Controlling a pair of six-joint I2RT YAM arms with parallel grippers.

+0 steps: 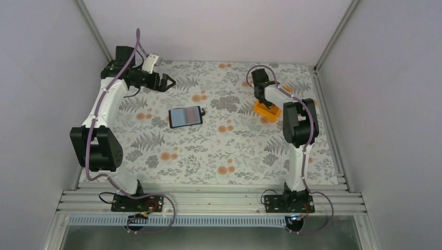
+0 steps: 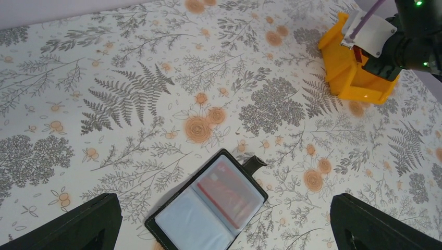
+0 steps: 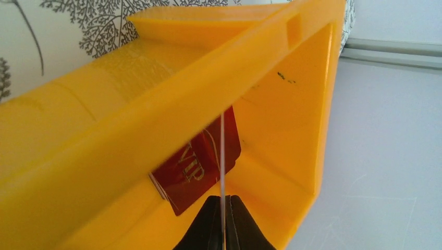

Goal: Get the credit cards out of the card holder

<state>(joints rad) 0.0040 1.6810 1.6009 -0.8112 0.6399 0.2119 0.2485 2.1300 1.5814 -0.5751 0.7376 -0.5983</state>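
Overhead view of a floral-patterned surface (image 1: 208, 156) with two robot arms bolted at its near edge. The card holder (image 1: 185, 116), a black bifold wallet, lies spread open and flat near the middle, its clasp tab pointing right. The left arm (image 1: 107, 101) reaches to the far left corner, well apart from the wallet. The left jaws are spread and hold nothing, probably kept out of the way to leave the wallet clear. The right arm (image 1: 297, 122) bends down over an orange bin (image 1: 264, 111) at the far right. The right jaws cannot be made out from here.

Left wrist view, looking down across the surface. Two dark fingers (image 2: 83, 226) sit wide apart at the bottom corners. Between them lies the open card holder. A pocketed red card (image 2: 229, 200) shows through the clear sleeve on the side nearer the tab, and the other sleeve looks empty. With one card left inside, the task appears unfinished. The orange bin stands well away at upper right, with the right arm dipped into it.

Right wrist view, very close, inside the orange bin. The right jaws are pressed onto a thin card (image 3: 222, 151), seen edge-on as a pale vertical line and held upright, seemingly so it can drop in. A red VIP card (image 3: 200, 159) already leans against the bin's wall beyond it.
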